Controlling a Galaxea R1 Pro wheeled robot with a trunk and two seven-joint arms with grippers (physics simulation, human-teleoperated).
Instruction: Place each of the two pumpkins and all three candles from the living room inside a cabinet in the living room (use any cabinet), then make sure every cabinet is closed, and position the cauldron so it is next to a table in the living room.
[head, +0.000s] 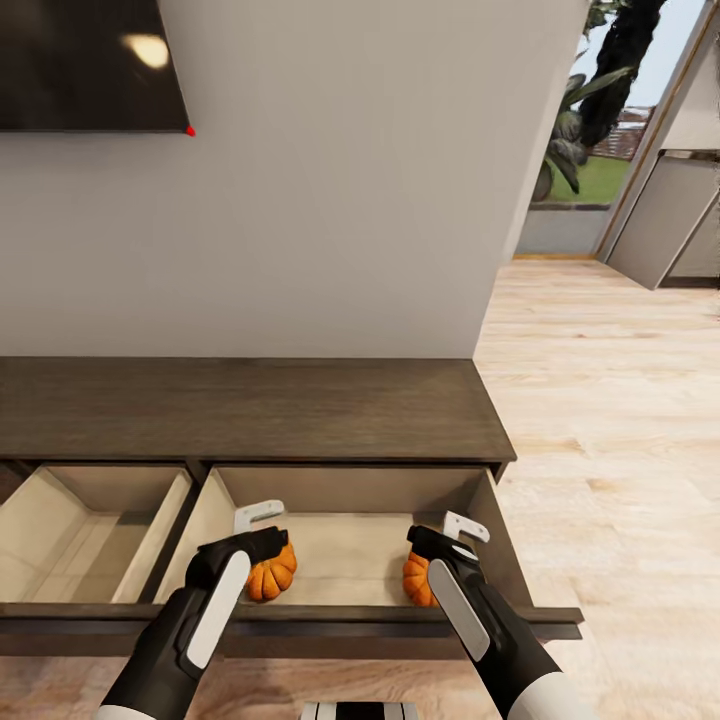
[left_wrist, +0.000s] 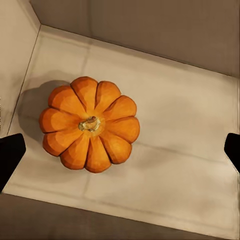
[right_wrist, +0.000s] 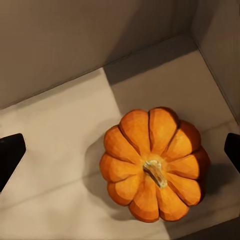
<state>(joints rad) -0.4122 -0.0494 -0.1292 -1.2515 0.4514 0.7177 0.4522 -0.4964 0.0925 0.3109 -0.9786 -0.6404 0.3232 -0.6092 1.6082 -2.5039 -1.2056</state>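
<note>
Inside cabinet (head: 350, 480) drawer, both pumpkins (left_wrist: 90, 124) (right_wrist: 154, 164) rest; L/R jaws released, per wrist views.

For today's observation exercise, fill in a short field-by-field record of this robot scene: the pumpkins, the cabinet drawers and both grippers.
left pumpkin: on the pale floor of the open right-hand drawer, below the left gripper
right pumpkin: same drawer, near its right wall, below the right gripper
left-hand drawer: pulled open too
left gripper: open, fingers wide of the pumpkin
right gripper: open, holding nothing
cabinet: dark-brown, against a grey wall
</note>
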